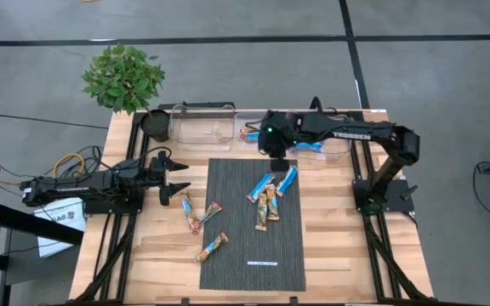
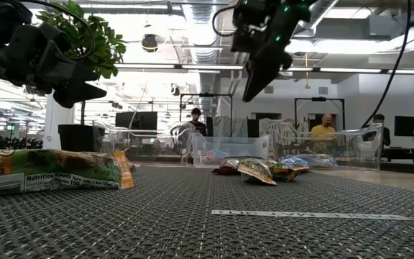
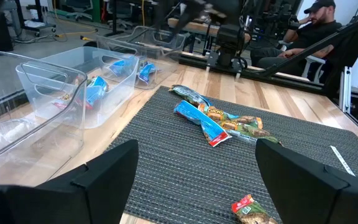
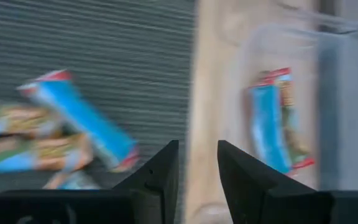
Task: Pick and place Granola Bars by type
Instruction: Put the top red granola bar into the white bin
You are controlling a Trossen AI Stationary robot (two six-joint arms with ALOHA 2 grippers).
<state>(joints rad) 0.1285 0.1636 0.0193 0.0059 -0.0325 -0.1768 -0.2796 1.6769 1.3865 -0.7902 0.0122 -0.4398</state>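
Note:
Granola bars lie flat on the dark woven mat (image 1: 253,246). A cluster of blue and tan bars (image 1: 270,195) sits near its far right part, and three tan-orange bars (image 1: 198,212) lie by its left edge. More bars rest in the clear bins (image 1: 321,146) at the far edge. My right gripper (image 1: 279,161) hovers above the mat's far edge, fingers a little apart and empty (image 4: 197,168), between a blue bar on the mat (image 4: 79,118) and a blue bar in a bin (image 4: 275,127). My left gripper (image 1: 173,180) waits wide open (image 3: 194,180) left of the mat.
Three clear bins stand in a row along the far edge (image 1: 202,123). A potted plant (image 1: 124,76) and a black pot (image 1: 156,125) are at the far left corner. A thin white strip (image 1: 262,263) lies on the mat's near part. People sit beyond the table (image 2: 325,128).

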